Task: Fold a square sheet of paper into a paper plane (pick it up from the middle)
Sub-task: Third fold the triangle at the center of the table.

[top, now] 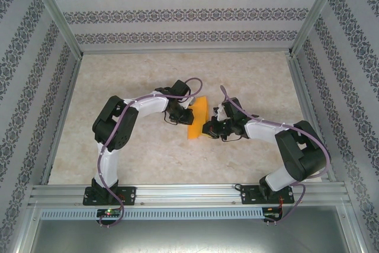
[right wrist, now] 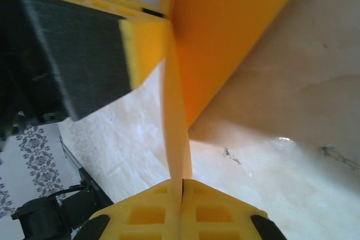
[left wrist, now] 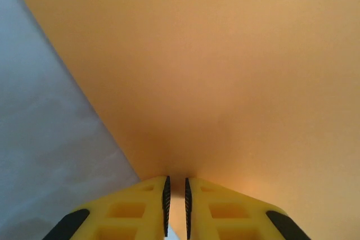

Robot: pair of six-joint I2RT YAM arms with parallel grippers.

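We saw the right claw (right wrist: 181,186) pinched tight on one edge of the square sheet of paper (top: 197,119). The left claw (left wrist: 176,195), barely a slit apart, gripped its opposite side, holding it raised over the counter (top: 254,75) at mid-frame.

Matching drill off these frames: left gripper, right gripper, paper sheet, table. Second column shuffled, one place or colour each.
Things:
1. left gripper
2. right gripper
3. square sheet of paper
4. table

Place or colour:
A. beige, marbled
B. pinches the sheet from its right side in the top view
C. bright orange, between the two grippers
D. pinches the sheet from its left side in the top view

Pairs: 1-D, 2-B, 3-C, 4-A
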